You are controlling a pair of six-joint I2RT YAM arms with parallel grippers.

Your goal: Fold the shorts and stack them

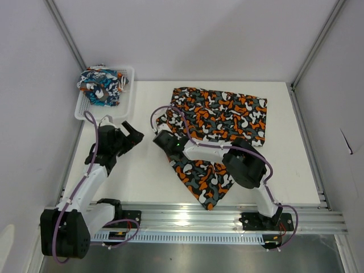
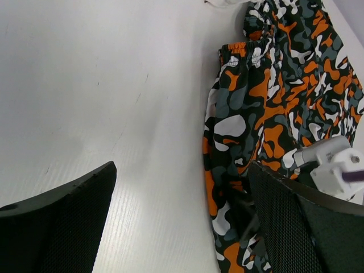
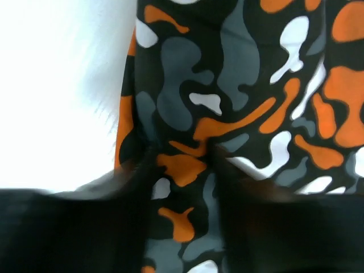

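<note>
While the right claw [image 3: 182, 227] is held half-closed over the 9 o'clock edge of the camouflage shorts [image 1: 222, 116], with a strip of cloth seen between its blurred fingers [image 3: 68, 227], it cannot be told whether the fabric is actually pinched. A slip is judged the chief risk. If only one layer or only the hem is caught, the cloth may be dragged out of shape rather than folded, and the fold line would be skewed.

The left claw [image 2: 182, 227] is held wide open just beside that same edge, over bare tabletop [image 2: 114, 85], and nothing is gripped by it. Should the cloth be lifted from one side alone, the shorts may be bunched or twisted.

Most of the garment is spread flat toward 1 o'clock. A pointed part is trailed toward 6 o'clock, partly under the right arm [image 1: 244, 165], by which it could be snagged.

The cartoon-print shorts [image 1: 101, 85] are seen crumpled in the white basket [image 1: 130, 85] at 10 o'clock, well apart. Stacking is thus judged some way off, and a crooked first fold would be carried into the stack.
</note>
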